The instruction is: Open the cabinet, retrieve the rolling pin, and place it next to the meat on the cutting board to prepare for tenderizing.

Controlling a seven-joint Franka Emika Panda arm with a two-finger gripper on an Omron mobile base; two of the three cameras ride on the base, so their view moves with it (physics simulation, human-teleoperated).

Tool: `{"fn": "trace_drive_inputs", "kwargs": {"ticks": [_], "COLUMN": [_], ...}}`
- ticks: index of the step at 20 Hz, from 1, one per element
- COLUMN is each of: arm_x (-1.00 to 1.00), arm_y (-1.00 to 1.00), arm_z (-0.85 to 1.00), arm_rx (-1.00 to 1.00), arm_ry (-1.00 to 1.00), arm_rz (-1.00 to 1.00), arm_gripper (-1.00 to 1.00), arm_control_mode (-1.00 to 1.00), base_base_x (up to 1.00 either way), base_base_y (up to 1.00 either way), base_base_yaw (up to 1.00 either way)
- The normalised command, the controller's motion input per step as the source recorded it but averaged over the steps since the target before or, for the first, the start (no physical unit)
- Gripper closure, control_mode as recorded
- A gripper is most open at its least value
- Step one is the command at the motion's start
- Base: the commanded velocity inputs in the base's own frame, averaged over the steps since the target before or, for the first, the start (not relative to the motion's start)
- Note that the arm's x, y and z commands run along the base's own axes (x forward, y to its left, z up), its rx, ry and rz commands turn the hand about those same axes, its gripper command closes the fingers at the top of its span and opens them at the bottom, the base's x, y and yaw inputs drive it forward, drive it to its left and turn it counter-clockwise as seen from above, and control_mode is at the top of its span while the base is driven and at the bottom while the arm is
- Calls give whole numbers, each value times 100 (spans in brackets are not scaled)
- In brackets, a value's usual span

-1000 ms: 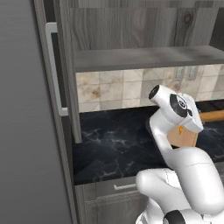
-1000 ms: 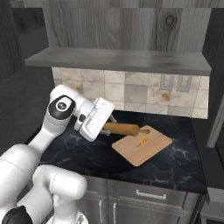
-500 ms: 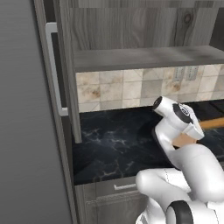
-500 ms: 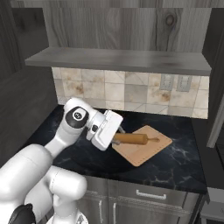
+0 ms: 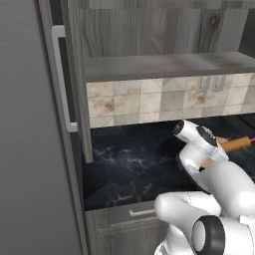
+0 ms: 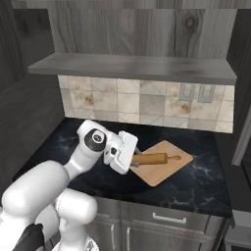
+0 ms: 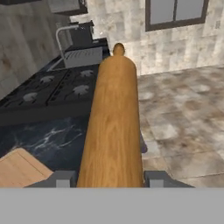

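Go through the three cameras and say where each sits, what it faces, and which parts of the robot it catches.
Left base view: behind the arm's left, facing the open cabinet and counter; arm at lower right.
Right base view: behind its right, facing the cutting board; arm at lower left, gripper holding the rolling pin.
Hand view: on the hand, looking along the pin toward a stove; finger tips at bottom.
All three show the rolling pin.

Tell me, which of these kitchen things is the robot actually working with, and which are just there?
In use: rolling pin held in the gripper; cutting board.
Just there: stove; tiled backsplash; drawer fronts.
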Motion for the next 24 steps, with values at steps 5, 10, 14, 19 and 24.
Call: {"fn": "trace_drive_inputs", "kwargs": {"ticks": [5,10,14,19,24], "arm_x": [32,28,23,22,22], "arm_y": [-5,-8,-15,-14,-12], "arm_z": [-37,-32,-29,-27,-12], "arm_rx": [4,7,8,8,7], "arm_ry": [2,1,3,1,0], "arm_rz": [17,16,14,14,12], "arm_gripper": [100,100,100,100,100], "arm_control_mode": [-100,-100,-100,-100,-100], "base_base_x": [0,0,0,0,0], "base_base_y": [0,0,0,0,0], "base_base_yaw": [0,0,0,0,0]}}
